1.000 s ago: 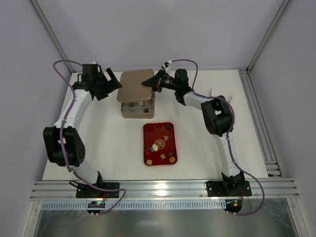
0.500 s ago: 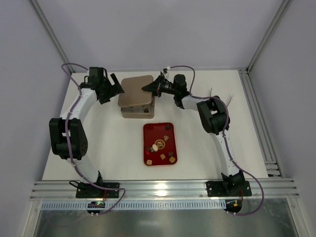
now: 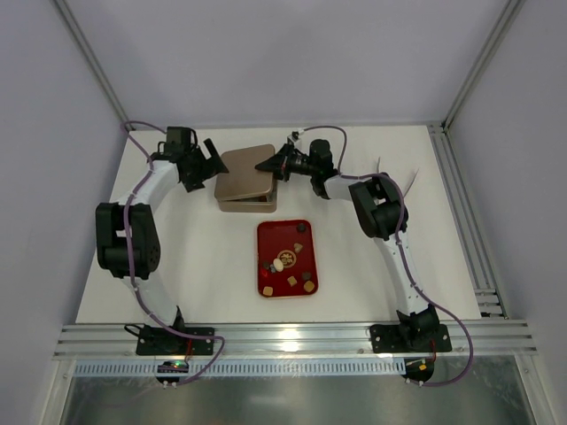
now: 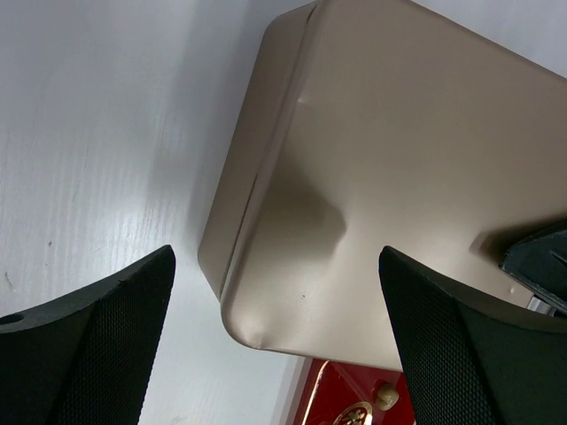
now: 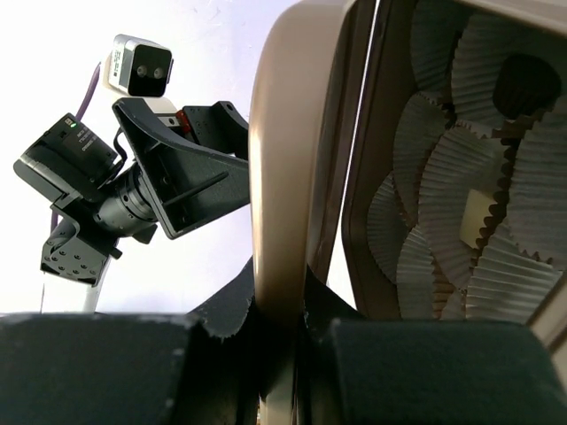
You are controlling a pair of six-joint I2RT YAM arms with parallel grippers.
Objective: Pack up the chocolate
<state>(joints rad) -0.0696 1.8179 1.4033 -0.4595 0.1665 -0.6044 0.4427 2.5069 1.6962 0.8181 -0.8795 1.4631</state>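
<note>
Several pieces of chocolate (image 3: 278, 265) lie on the red tray (image 3: 264, 230). The gold box (image 3: 248, 205) stands behind it, and its gold lid (image 3: 246, 170) hangs low over it. My right gripper (image 3: 266, 165) is shut on the lid's right edge. In the right wrist view the lid's rim (image 5: 283, 177) runs up from between that gripper's (image 5: 285, 310) jaws. Beside the rim, a gap shows white paper cups (image 5: 443, 177) holding a dark chocolate (image 5: 527, 84) and a cream one (image 5: 478, 217). My left gripper (image 3: 211, 166) stands open at the lid's left corner (image 4: 257, 328), touching nothing.
The red tray's corner (image 4: 341, 398) shows under the lid in the left wrist view. Metal frame rails (image 3: 483, 221) run along the table's right side and front. The left arm's wrist camera (image 5: 142, 66) faces the right gripper across the lid.
The right gripper has lowered the lid from a tilt down over the box. The left gripper has come down beside the lid's left corner, staying open.
</note>
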